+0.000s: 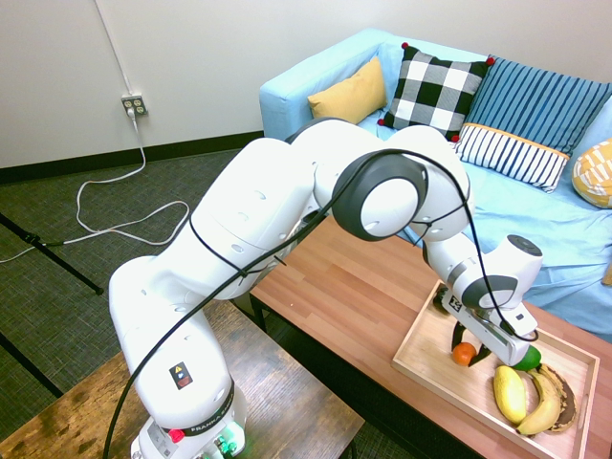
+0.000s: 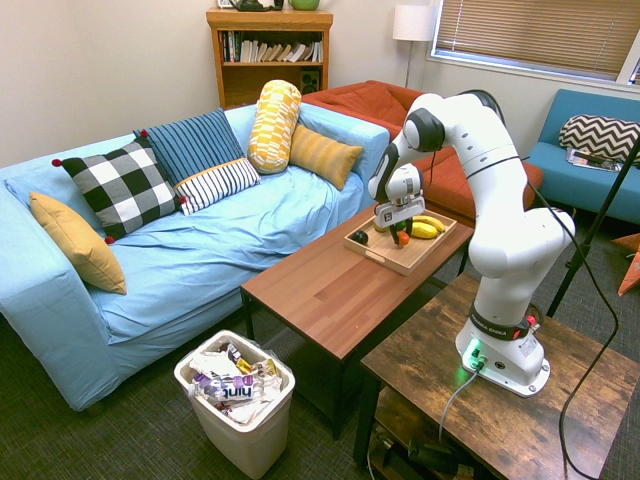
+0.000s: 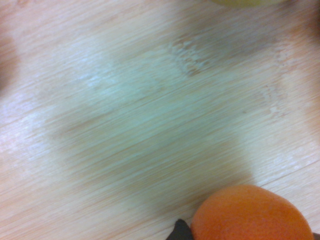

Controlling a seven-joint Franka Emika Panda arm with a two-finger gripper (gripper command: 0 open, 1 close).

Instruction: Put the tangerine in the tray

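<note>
Basically, fingers (image 1: 468,346) were clamped on the tangerine (image 1: 464,354), pointing almost straight down, fruit pinched between them and sitting low over the tray (image 1: 421,359) floor. Couldn't tell from either exterior view whether it was touching the wood or just above it. Wrist view showed the tangerine (image 3: 251,213) against bare light-wood grain, so the spot beneath it was free.

Placement made sense: the drop point was at the near end of the tray, clear of the banana and the plump yellow fruit lying toward the far corner and the green fruit (image 1: 526,359) just beside the gripper. A small dark fruit (image 2: 360,237) sat at the same end of the tray, well apart. Tray itself rested at the end of the reddish wooden desk (image 1: 344,296), in front of the blue sofa (image 2: 180,250).

My read: transport done, release pending. Low rims mean a roll-off risk if let go from height, so getting low first looked right.
</note>
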